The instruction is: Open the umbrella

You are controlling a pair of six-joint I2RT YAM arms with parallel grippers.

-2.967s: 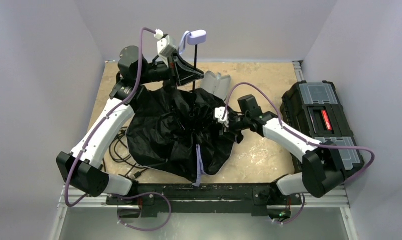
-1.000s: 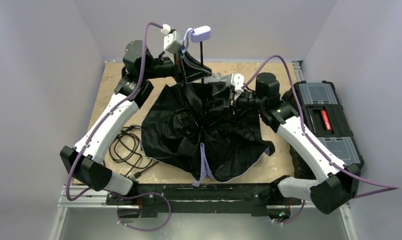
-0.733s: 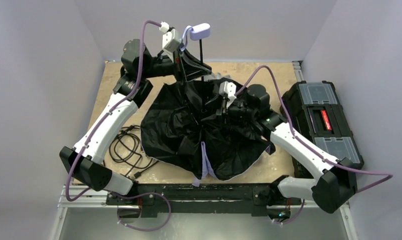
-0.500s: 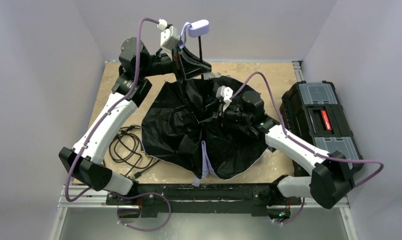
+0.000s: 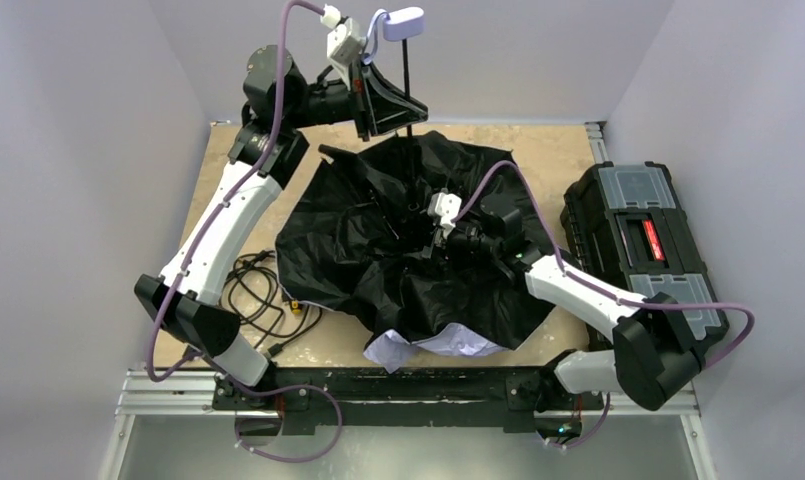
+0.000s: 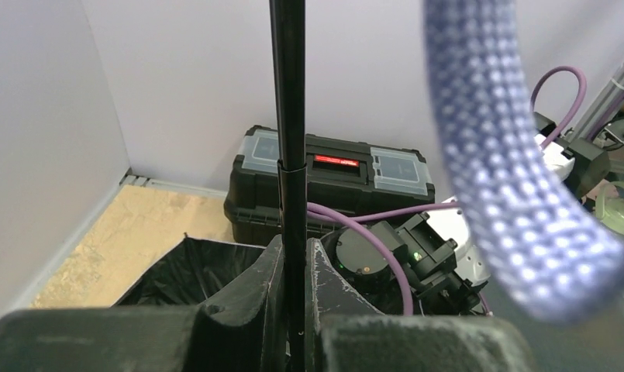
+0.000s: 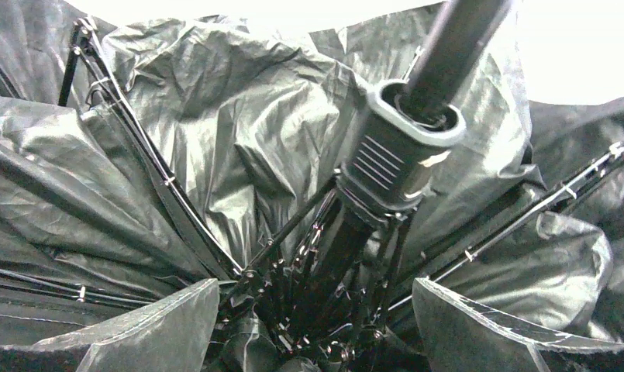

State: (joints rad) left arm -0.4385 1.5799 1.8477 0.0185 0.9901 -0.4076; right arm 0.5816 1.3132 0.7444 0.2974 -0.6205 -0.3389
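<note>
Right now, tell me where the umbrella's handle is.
Top view: the umbrella's handle sits high at the far centre, above the left gripper, which clamps its shaft.

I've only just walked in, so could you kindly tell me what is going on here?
An umbrella is being opened. The left claw is shut on its thin black shaft below the lavender handle, holding it upright. The right claw is open, straddling the ribs by the sliding collar. The canopy is partly spread, black inside up, crumpled, not yet fully open.
</note>
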